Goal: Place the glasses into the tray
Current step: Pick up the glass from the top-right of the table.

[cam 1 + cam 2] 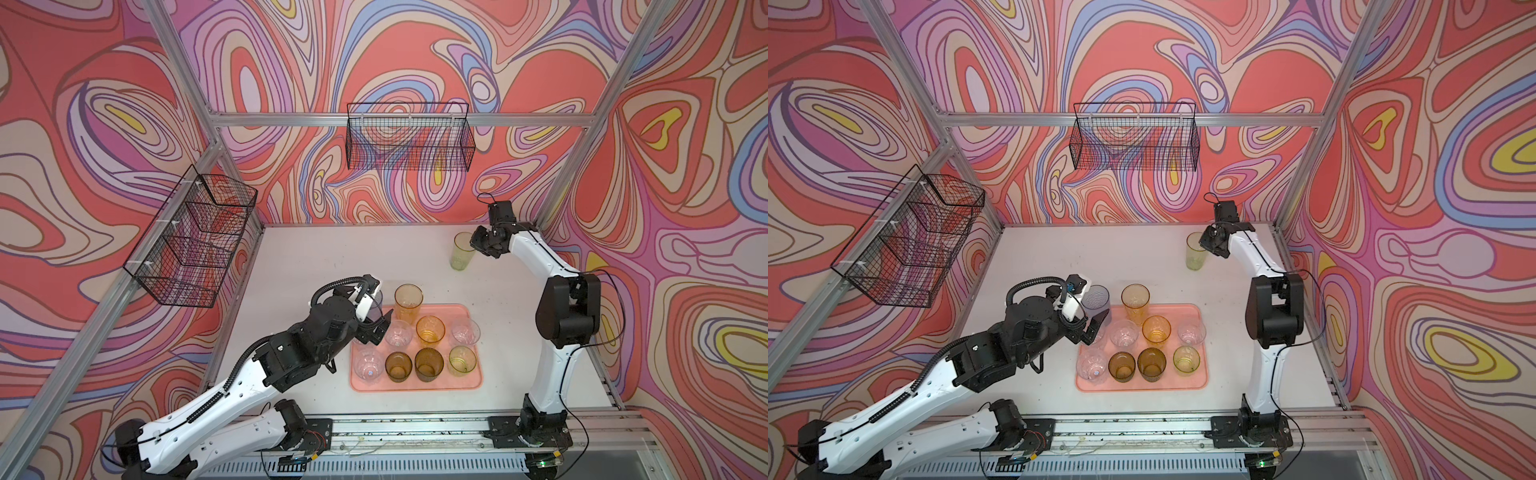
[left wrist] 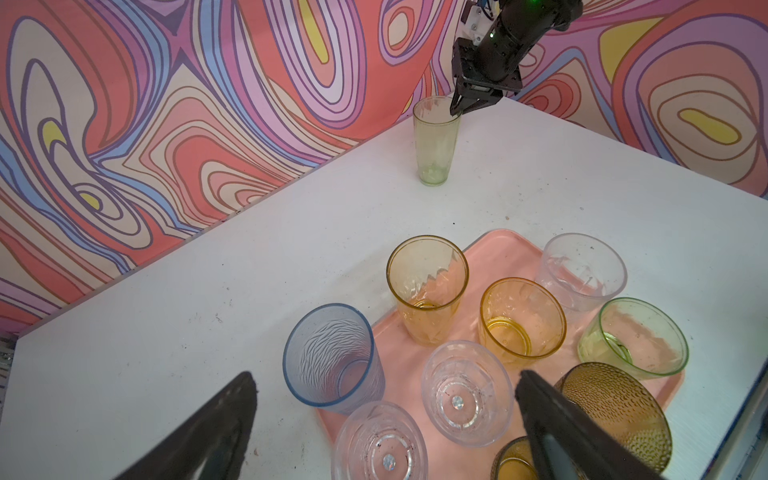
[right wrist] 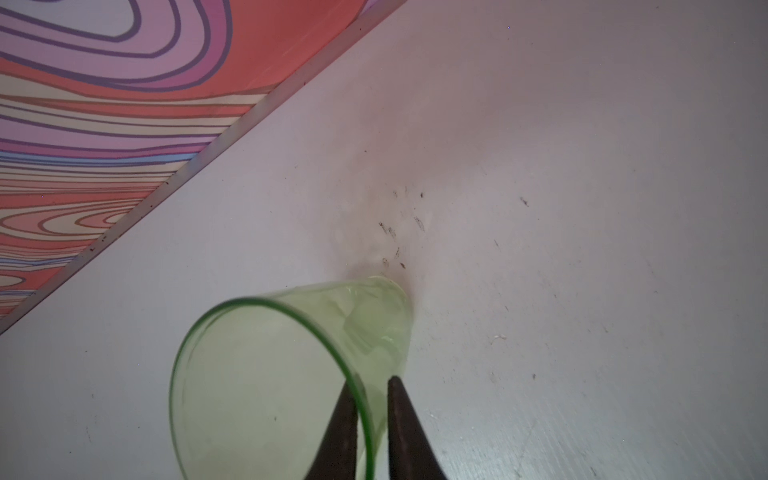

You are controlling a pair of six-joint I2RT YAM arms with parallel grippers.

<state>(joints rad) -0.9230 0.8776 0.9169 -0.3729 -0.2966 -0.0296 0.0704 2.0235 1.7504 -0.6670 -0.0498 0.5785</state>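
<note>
A tall pale-green glass (image 1: 460, 252) (image 1: 1196, 252) (image 2: 434, 141) (image 3: 286, 365) stands alone on the white table at the back right. My right gripper (image 1: 473, 245) (image 1: 1202, 245) (image 2: 457, 110) (image 3: 372, 384) is shut on its rim, one finger inside and one outside. The salmon-pink tray (image 1: 451, 309) (image 1: 1183, 311) (image 2: 507, 249) holds several glasses: clear, amber, olive-brown and green. A blue-grey glass (image 1: 1096, 300) (image 2: 332, 357) stands at its back left corner. Whether its base is inside the rim I cannot tell. My left gripper (image 1: 380, 328) (image 1: 1096, 328) (image 2: 386, 376) hangs open over that corner, holding nothing.
One black wire basket (image 1: 195, 237) hangs on the left wall and another (image 1: 409, 137) on the back wall. The patterned back wall and an aluminium post (image 1: 552, 199) stand close behind the right gripper. Bare white table (image 1: 332, 257) lies between the tray and the back wall.
</note>
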